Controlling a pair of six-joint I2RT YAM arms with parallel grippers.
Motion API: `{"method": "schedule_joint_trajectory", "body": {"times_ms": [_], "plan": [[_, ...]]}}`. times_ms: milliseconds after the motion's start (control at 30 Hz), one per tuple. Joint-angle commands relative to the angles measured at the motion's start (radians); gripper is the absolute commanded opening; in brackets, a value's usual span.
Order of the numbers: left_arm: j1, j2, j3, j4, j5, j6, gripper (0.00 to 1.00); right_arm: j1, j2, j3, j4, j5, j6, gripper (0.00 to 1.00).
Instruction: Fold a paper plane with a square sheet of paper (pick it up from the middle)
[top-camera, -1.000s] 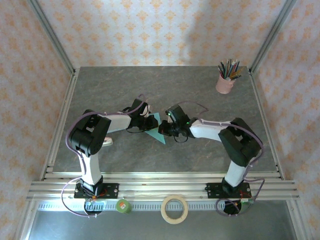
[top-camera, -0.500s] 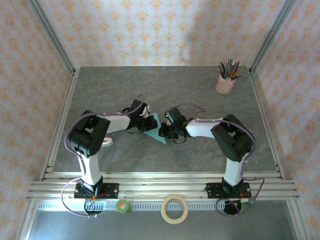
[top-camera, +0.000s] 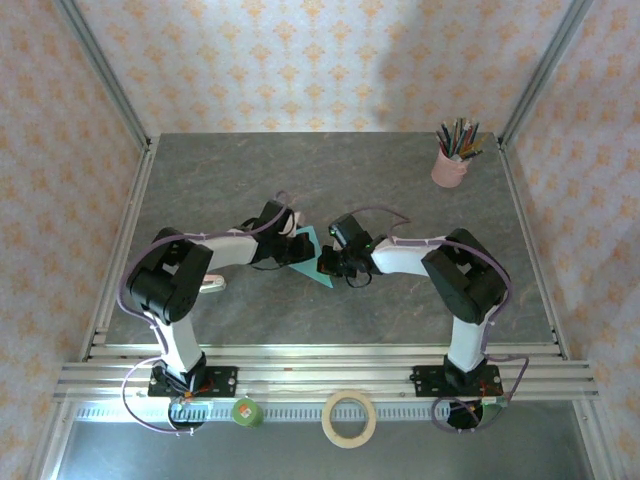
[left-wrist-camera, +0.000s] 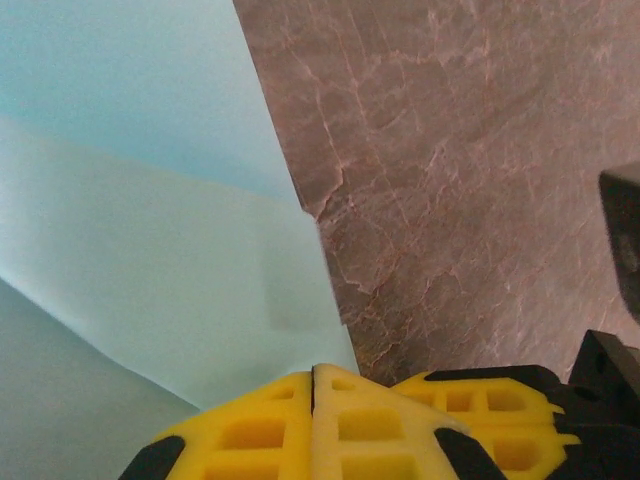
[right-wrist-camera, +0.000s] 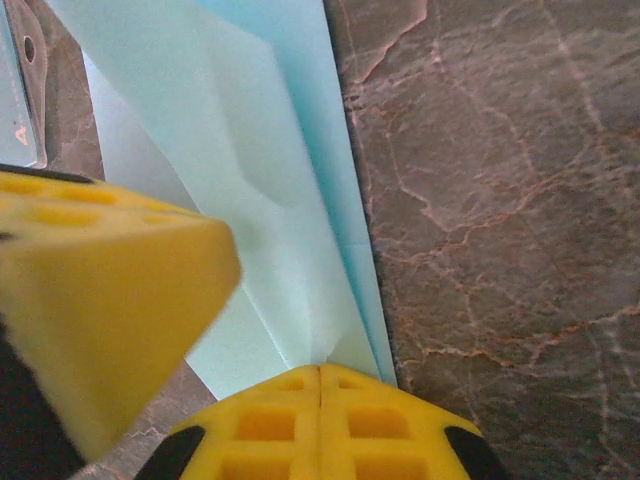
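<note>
The square sheet of paper (top-camera: 311, 256), light turquoise and folded to a pointed shape, lies mid-table between both arms. My left gripper (top-camera: 291, 245) is shut, and its yellow tips (left-wrist-camera: 313, 368) sit at the near edge of the paper (left-wrist-camera: 150, 190). From the other side my right gripper (top-camera: 329, 262) is shut too, its tips (right-wrist-camera: 320, 368) meeting a crease in the paper (right-wrist-camera: 270, 200). In neither wrist view can I see paper between the fingers. The left gripper's finger (right-wrist-camera: 100, 290) looms blurred in the right wrist view.
A pink cup of pencils (top-camera: 450, 166) stands at the back right corner. A tape roll (top-camera: 349, 418) and a green object (top-camera: 246, 411) lie on the front rail. A small pale item (top-camera: 212, 284) rests beside the left arm. Bare marbled tabletop (left-wrist-camera: 470, 150) surrounds the paper.
The left jaws have closed the last bit, and the left arm's elbow has swung left and lower. The right gripper has come down at the paper. The paper stays put.
</note>
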Motion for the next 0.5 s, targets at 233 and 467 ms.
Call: {"method": "schedule_joint_trajectory", "body": {"times_ms": [233,467], "plan": [[-0.017,0.072,0.041,-0.078,-0.074,0.044,0.08,0.002,0.060,-0.029,-0.169,0.094,-0.019,0.00],[0.025,0.081,0.072,-0.137,-0.176,0.057,0.08,0.002,0.060,-0.068,-0.231,0.148,-0.040,0.00]]}}
